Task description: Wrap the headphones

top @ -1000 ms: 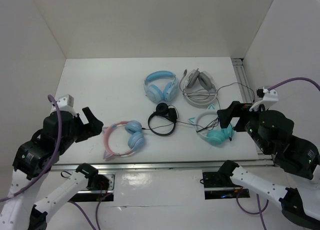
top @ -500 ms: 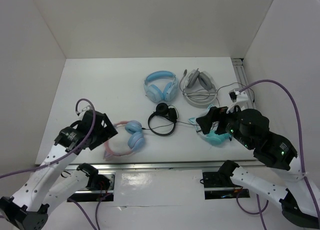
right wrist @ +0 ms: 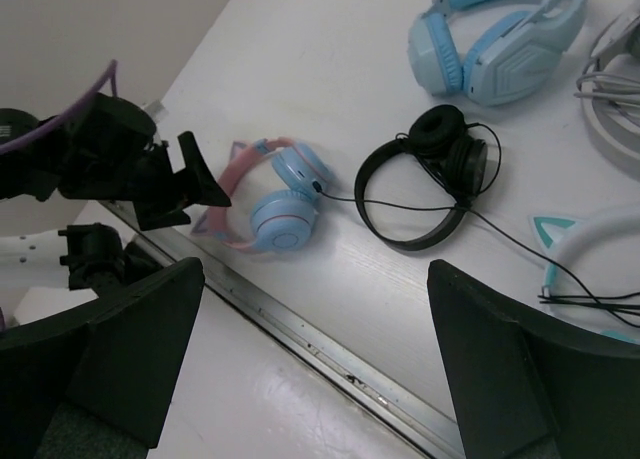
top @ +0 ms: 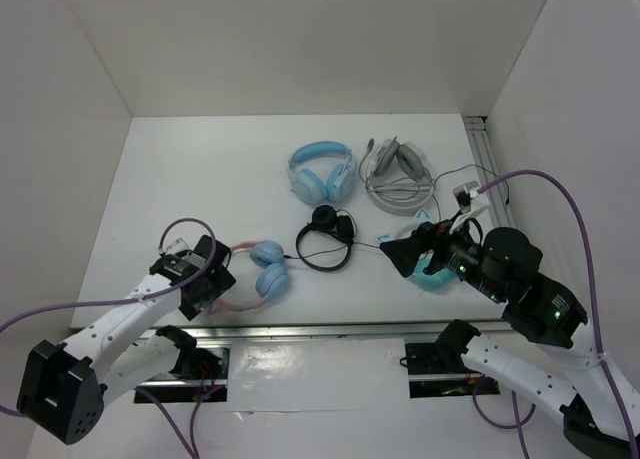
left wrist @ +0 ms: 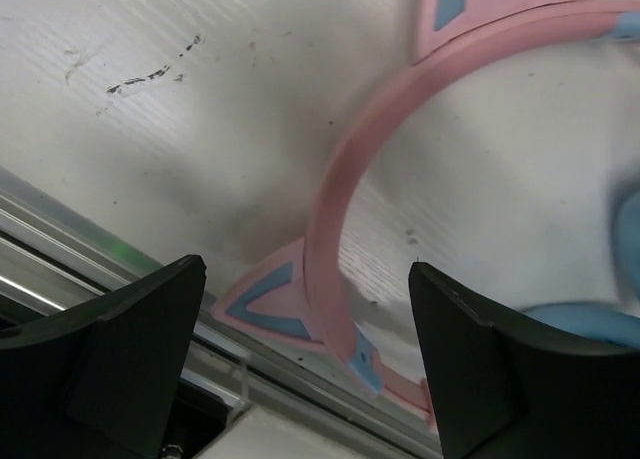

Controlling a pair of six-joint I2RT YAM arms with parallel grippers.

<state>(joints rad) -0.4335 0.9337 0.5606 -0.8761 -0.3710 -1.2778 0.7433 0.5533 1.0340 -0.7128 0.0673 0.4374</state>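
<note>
1. Top external: headphones (top: 264,271) seen flat on tabletop (top: 180,179), by near edge.
2. L claw (top: 210,276) spread wide, poised over pink headband (left wrist: 335,209), nothing gripped.
3. R claw (top: 398,255) released too, held above tabletop.

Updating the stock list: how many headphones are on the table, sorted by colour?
Pink and blue headphones: 1
Blue headphones: 1
Grey headphones: 1
Black headphones: 1
Teal and white headphones: 1
Total: 5

Bright, even white light filled every view. The left wrist view was soft, the headphones (left wrist: 340,229) smeared toward its right edge, a faint shadow at center. Glare streaked the glossy panel (top: 320,364) low in the overhead view.
</note>
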